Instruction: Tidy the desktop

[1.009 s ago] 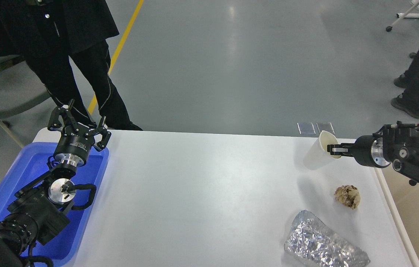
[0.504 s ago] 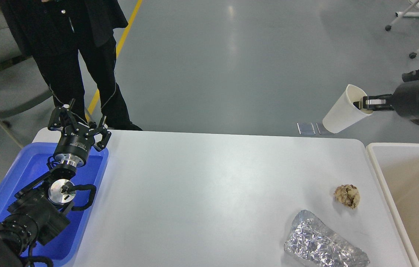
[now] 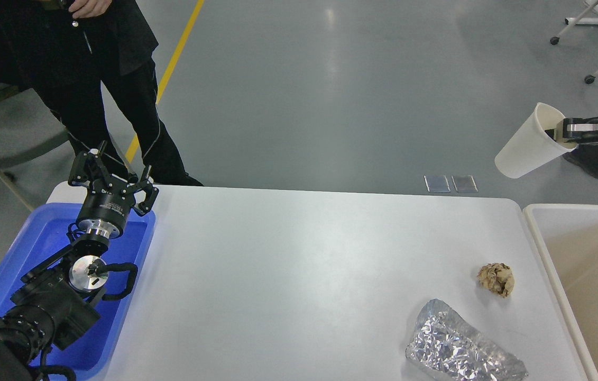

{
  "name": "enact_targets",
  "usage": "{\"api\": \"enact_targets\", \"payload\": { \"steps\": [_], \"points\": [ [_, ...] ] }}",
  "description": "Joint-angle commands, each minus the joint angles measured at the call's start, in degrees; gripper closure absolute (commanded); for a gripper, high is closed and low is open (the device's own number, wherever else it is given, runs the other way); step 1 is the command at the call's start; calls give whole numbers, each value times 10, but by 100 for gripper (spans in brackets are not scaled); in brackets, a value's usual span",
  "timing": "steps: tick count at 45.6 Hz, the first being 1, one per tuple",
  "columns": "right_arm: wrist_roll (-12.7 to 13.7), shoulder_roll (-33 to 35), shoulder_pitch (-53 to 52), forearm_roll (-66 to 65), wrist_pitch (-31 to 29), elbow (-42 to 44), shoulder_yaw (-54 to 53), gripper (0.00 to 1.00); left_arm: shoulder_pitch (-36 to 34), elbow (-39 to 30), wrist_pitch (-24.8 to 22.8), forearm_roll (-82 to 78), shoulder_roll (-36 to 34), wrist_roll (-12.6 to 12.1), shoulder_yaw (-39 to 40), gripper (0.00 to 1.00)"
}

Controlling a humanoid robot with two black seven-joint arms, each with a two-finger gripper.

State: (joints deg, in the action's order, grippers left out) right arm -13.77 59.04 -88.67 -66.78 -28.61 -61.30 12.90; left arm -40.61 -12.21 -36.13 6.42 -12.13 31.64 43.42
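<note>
Our white desktop (image 3: pixel 288 275) fills the lower view, bearing a crumpled paper ball (image 3: pixel 496 279) and a foil wrapper (image 3: pixel 462 350) near its right edge. Our right gripper (image 3: pixel 563 133) pinches a paper cup's (image 3: pixel 529 143) rim, held aloft over grey floor (image 3: pixel 330 95) (yellow line at left). Our left gripper (image 3: pixel 112 177) stands spread above the blue tray (image 3: pixel 39 238). A beige bin (image 3: pixel 536 222) adjoins on the right.

The worktop (image 3: pixel 288 275) is plain white. A bright blue tray (image 3: pixel 39 243) sits at its left end, and a beige bin (image 3: pixel 589 254) with a paler rim stands at its right. The left hand (image 3: pixel 112 177) is black. The paper cup (image 3: pixel 529 143) is white outside, cream inside. The crumpled paper ball (image 3: pixel 496 279) is tan-brown; the foil wrap (image 3: pixel 460 350) is shiny silver, mottled with creases.
</note>
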Motion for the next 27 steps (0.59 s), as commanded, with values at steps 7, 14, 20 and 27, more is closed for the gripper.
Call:
{"api": "enact_targets", "payload": {
  "steps": [7,14,20,27],
  "points": [
    [-32,64,147,116,55,114,-10,100,0,0,0,0,0,0,0,0],
    [-54,63,224,217,68,187,-11,100,0,0,0,0,0,0,0,0],
    [-54,45,296,327,88,241,-11,100,0,0,0,0,0,0,0,0],
    [-53,-3,384,450,116,307,-11,100,0,0,0,0,0,0,0,0]
  ]
}}
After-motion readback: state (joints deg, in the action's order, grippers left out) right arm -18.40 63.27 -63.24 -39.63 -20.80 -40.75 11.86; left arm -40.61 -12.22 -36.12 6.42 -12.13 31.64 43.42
